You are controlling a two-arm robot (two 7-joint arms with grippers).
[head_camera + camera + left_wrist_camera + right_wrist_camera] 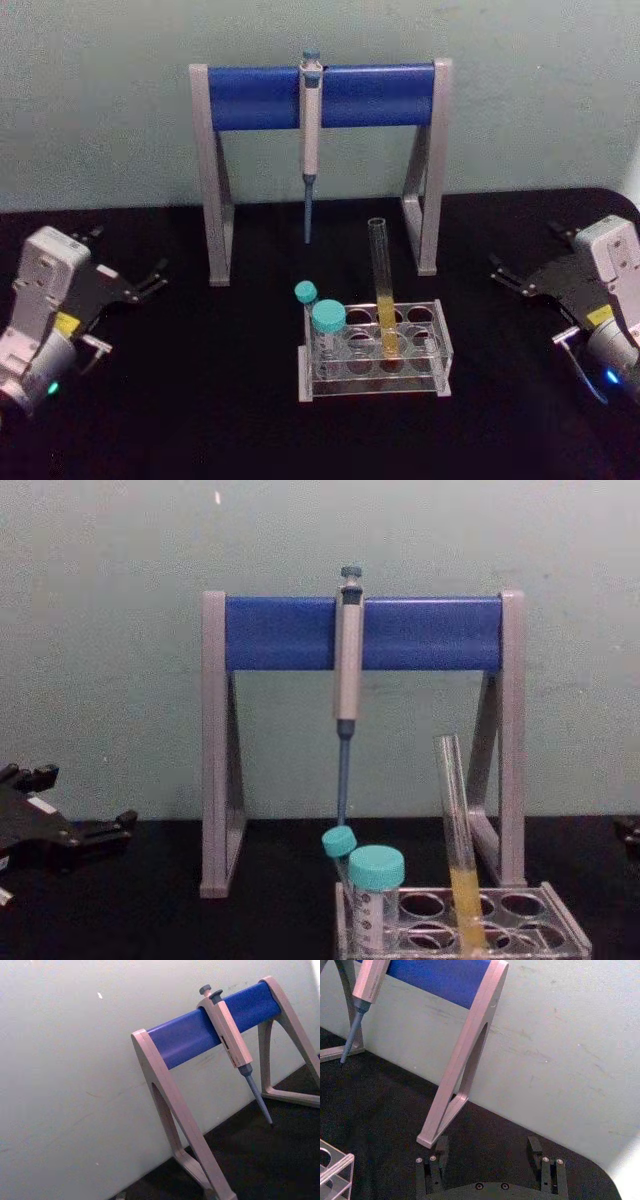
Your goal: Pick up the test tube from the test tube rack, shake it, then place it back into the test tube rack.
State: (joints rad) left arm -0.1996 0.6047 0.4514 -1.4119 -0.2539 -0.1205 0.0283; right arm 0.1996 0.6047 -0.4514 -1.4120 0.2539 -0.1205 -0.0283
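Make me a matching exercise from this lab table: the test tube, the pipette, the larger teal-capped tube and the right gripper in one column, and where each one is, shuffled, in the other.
Column 1
1. test tube
2. pipette
3. larger teal-capped tube
4. right gripper

Column 2
A. hanging from the blue bar of the stand
B. open, off to the right of the rack, apart from it
C. upright in the rack, uncapped, yellow liquid in its lower part
D. at the rack's left end

Pairs: 1-C, 2-A, 3-D, 4-B

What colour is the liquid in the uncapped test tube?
Yellow-orange, low in the test tube; clearest in the head view.
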